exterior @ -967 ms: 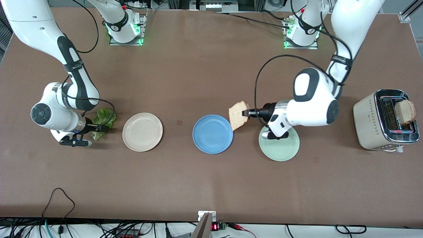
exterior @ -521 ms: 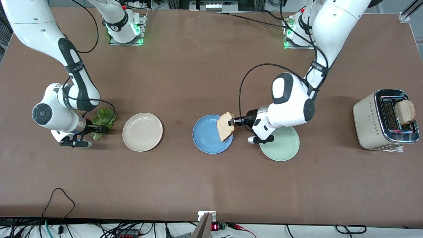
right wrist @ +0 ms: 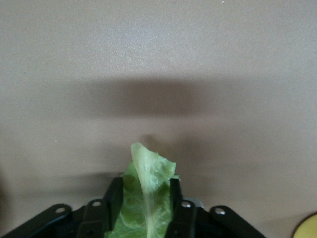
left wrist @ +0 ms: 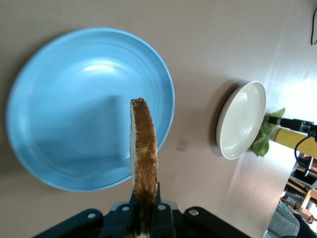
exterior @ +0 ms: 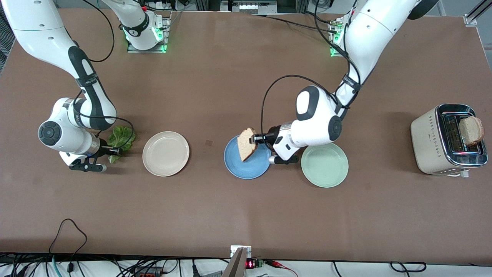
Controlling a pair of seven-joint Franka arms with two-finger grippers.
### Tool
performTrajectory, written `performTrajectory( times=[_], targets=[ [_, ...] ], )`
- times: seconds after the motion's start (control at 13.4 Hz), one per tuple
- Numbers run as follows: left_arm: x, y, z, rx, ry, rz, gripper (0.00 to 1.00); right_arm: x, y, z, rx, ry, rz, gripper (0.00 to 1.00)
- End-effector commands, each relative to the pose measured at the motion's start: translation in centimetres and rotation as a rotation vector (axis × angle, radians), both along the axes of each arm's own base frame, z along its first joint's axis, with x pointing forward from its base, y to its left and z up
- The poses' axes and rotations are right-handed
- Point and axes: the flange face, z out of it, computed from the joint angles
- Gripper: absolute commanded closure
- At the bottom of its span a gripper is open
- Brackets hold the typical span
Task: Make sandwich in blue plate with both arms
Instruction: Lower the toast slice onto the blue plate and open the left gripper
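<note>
Mint-green plate (exterior: 324, 165) seated nearest the front camera, toward the left arm's end of the table. Blue plate (exterior: 247, 162) beside it, bare. Left gripper (exterior: 256, 137) held over the blue plate, fingers clamped on a bread slice (exterior: 246, 144) standing on edge. Cream plate (exterior: 165, 153) toward the right arm's end. Right gripper (exterior: 114, 151) beside it, closing on a lettuce leaf (exterior: 120, 138). Toaster (exterior: 447, 139) loaded with a second slice (exterior: 471, 129).
</note>
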Motion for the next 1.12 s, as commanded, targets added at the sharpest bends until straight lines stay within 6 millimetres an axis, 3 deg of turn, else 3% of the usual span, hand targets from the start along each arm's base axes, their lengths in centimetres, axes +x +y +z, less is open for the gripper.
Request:
performTrajectory(
  times=[0.0, 0.07, 0.15, 0.22, 0.74, 0.82, 1.04],
  targets=[
    [0.7, -1.4, -0.8, -0.031, 0.008, 0.014, 0.97, 0.1, -0.2, 0.0, -0.006, -0.008, 0.005, 0.84],
    [0.9, -1.4, -0.5, -0.034, 0.0, 0.014, 0.97, 0.1, -0.3, 0.0, -0.006, -0.009, 0.002, 0.87],
    [1.1, -1.4, -0.3, -0.036, -0.004, 0.015, 0.97, 0.1, -0.2, 0.0, -0.006, -0.008, 0.004, 0.98],
    [1.4, -1.4, 0.0, -0.042, -0.011, 0.019, 0.97, 0.2, -0.2, 0.1, -0.006, -0.009, 0.01, 1.0],
    [1.9, -1.3, -2.3, -0.041, 0.005, 0.019, 0.94, 1.4, 0.1, 3.3, -0.007, -0.024, 0.02, 1.0],
    [1.9, -1.1, -2.9, -0.038, 0.011, 0.023, 0.86, 1.8, 0.0, 4.2, -0.006, -0.009, 0.02, 1.0],
    [3.0, -0.3, -2.3, -0.04, -0.01, 0.031, 0.23, 2.3, 0.2, 7.0, -0.006, 0.017, 0.018, 1.0]
  ],
)
